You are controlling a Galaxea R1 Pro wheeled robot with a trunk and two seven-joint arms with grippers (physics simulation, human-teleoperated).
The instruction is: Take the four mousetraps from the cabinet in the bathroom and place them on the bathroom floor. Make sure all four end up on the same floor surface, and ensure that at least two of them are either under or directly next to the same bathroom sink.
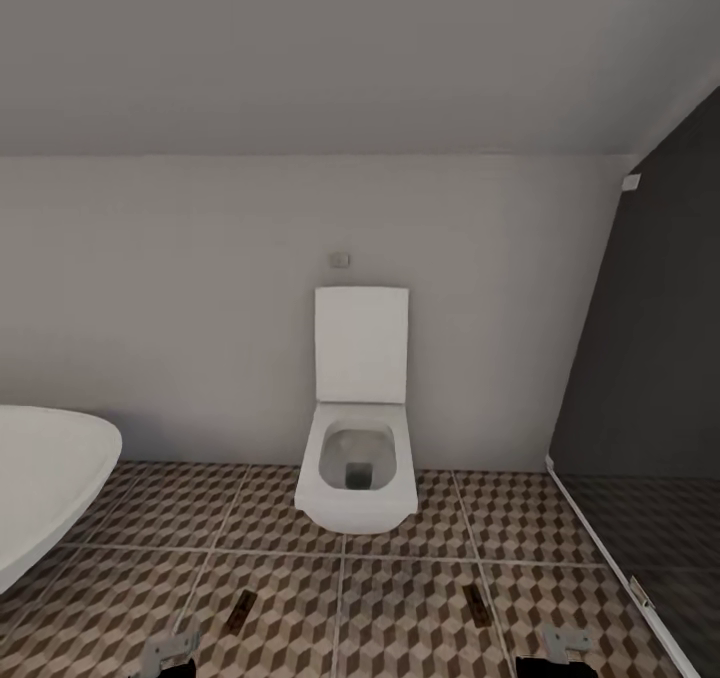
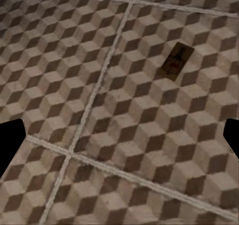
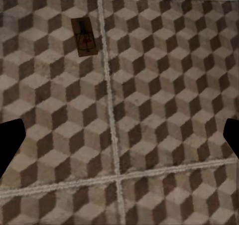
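Note:
Two mousetraps lie flat on the cube-patterned bathroom floor (image 1: 400,598). One mousetrap (image 1: 240,610) is just ahead of my left gripper (image 1: 168,651), and it appears again in the left wrist view as a small brown board (image 2: 177,61). The other mousetrap (image 1: 476,601) lies ahead of my right gripper (image 1: 566,644) and also shows in the right wrist view (image 3: 83,36). Both grippers hover above the tiles, the left gripper (image 2: 119,140) and the right gripper (image 3: 119,140) each open with nothing between the fingers. The cabinet is out of view.
A white toilet (image 1: 358,458) with its lid up stands against the grey wall straight ahead. A white rounded tub or basin (image 1: 45,478) juts in from the left. A dark glass panel (image 1: 640,408) with a pale floor rail closes off the right side.

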